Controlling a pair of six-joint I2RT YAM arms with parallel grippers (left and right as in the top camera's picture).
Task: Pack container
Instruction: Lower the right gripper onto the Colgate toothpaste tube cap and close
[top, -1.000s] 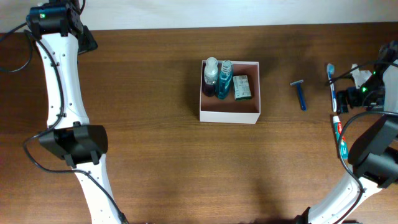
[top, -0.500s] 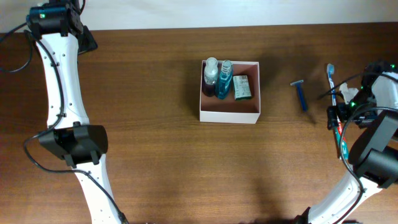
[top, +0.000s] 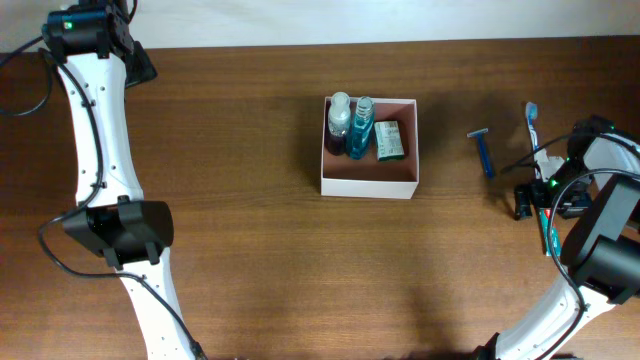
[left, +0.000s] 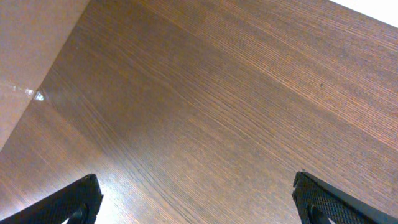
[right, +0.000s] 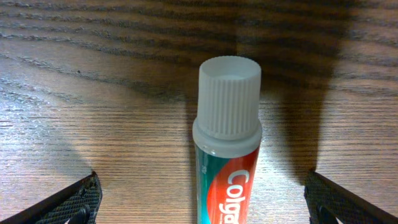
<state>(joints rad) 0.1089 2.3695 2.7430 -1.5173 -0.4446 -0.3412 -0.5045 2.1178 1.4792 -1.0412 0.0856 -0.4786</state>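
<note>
Wide-apart jaws (tips only) above brown wooden table (left: 217, 106).

Grained wood, plastic, card
table (left: 205, 93) dark grained wood, faint sheen; toothpaste tube (right: 227, 193) glossy; its cap (right: 229, 93) ribbed white plastic; container (top: 368, 185) matt white card

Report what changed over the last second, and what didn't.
The right pincer swung from beside the toothbrush back toward its base and leftward. It now is down at the table, open around the toothpaste cap, gripping nothing. The left pincer, container and razor stayed put, as did the toothbrush.
</note>
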